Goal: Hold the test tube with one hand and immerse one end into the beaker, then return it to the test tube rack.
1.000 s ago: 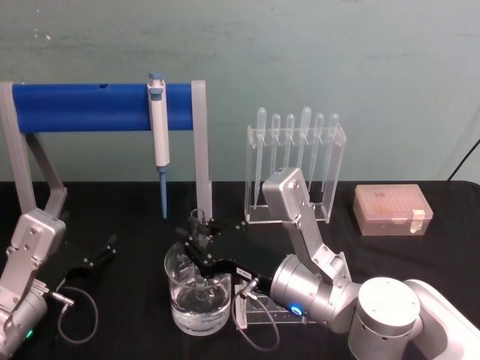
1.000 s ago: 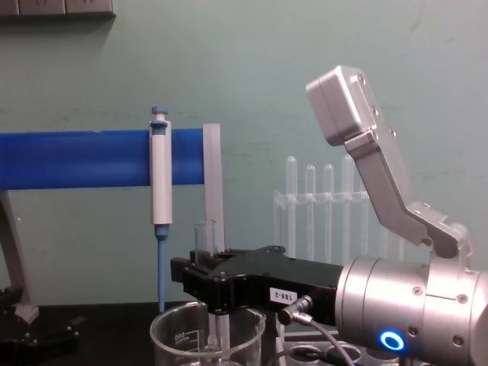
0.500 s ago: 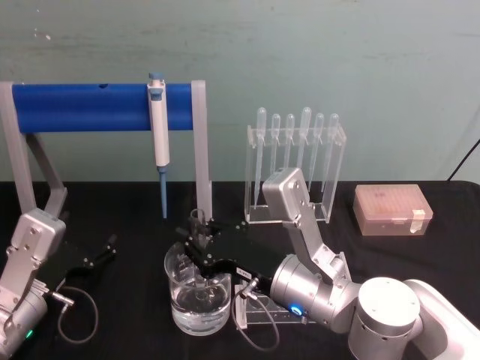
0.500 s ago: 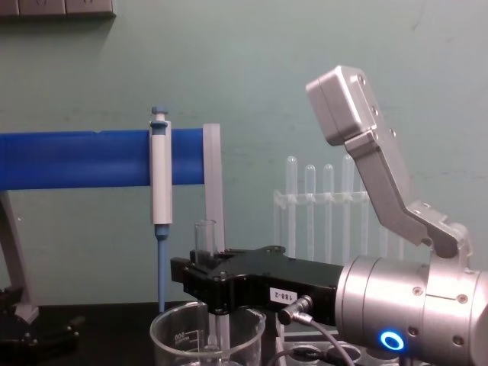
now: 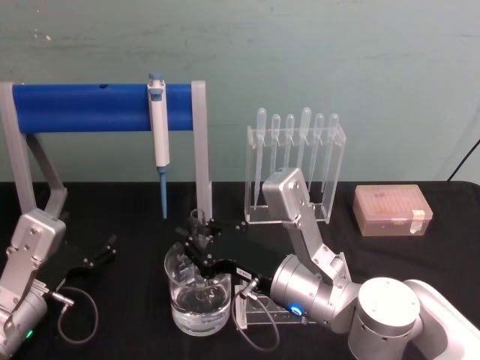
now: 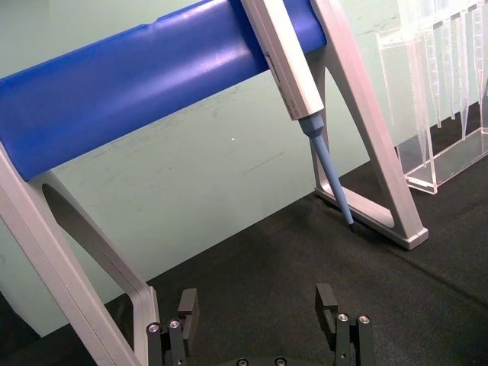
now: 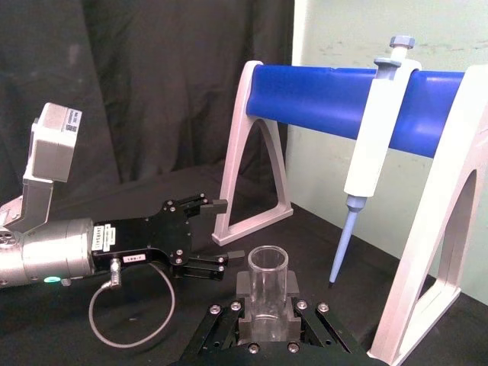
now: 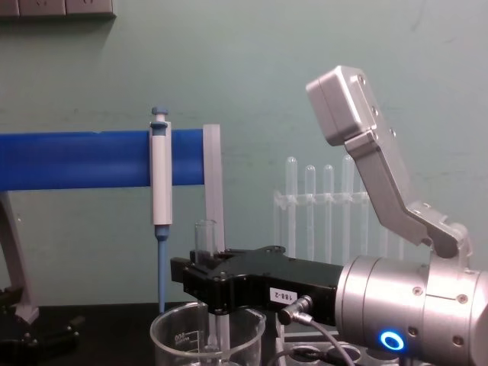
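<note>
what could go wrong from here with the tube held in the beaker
1. The right gripper clamps the glass test tube just above the beaker rim; sideways drift while lifting could knock glass on glass or tip the beaker.
2. The micropipette tip hangs behind the beaker, so a backward swing might strike it.
The left gripper sits open off to the left, apart from the beaker, so it probably cannot steady it.

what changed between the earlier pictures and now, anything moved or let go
Nothing visibly changed. The right gripper stays shut on the clear glass test tube, upright with its lower end in the wide clear glass beaker; the left gripper stays parked open at the left.
</note>
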You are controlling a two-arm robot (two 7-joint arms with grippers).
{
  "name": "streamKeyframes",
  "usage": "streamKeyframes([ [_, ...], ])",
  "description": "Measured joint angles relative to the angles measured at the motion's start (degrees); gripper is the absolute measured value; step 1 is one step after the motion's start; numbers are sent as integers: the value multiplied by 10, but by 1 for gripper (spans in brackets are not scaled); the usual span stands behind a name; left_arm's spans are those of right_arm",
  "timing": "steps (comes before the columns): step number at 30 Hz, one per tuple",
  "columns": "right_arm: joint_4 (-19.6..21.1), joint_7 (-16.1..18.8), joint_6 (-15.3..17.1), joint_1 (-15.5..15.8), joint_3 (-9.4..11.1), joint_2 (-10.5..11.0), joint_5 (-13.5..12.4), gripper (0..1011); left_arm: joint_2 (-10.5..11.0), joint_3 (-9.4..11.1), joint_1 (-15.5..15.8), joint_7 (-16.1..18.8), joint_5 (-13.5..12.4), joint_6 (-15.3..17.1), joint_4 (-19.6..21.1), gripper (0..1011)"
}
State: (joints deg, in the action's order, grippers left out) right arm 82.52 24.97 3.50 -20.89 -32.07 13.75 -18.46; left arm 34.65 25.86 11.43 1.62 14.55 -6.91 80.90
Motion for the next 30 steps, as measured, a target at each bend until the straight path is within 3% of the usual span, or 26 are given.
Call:
streamKeyframes([
  [30,0,0,0,0,0,0,0,224,0,0,0,0,0,0,0,1000],
])
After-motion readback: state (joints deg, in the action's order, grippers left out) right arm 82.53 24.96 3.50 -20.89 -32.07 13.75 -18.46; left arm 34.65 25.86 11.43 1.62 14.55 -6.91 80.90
